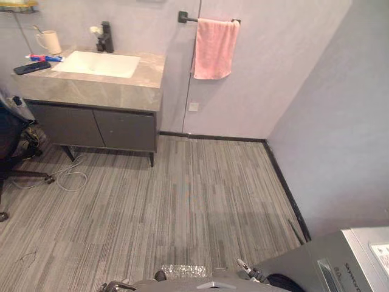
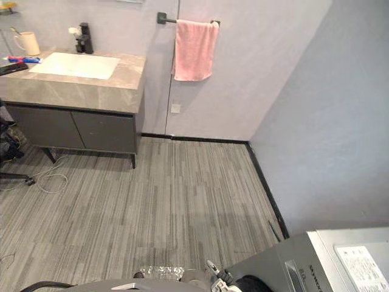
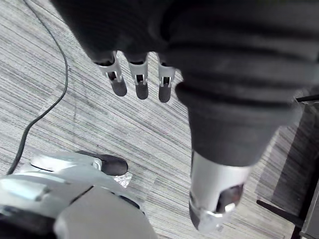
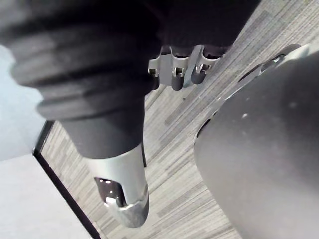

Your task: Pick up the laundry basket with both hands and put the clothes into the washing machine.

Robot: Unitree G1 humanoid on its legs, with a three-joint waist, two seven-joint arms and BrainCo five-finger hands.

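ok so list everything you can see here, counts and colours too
washing machine: one, silver-grey, lower right corner
floor: one, grey striped, across the room
towel: one, pink, hanging upper middle
rail: one, black, holding the towel
vanity cabinet: one, dark grey with a stone-grey top, far left
basin: one, white, set in the vanity top
tap: one, black, behind the basin
mug: one, cream, left of the tap
tube: one, blue and red, lying left of the basin
flat item: one, black, beside the tube
cable: one, white, looped before the cabinet
left hand: one, silver, dark tips, fingers straight, above the floor
right hand: one, likewise
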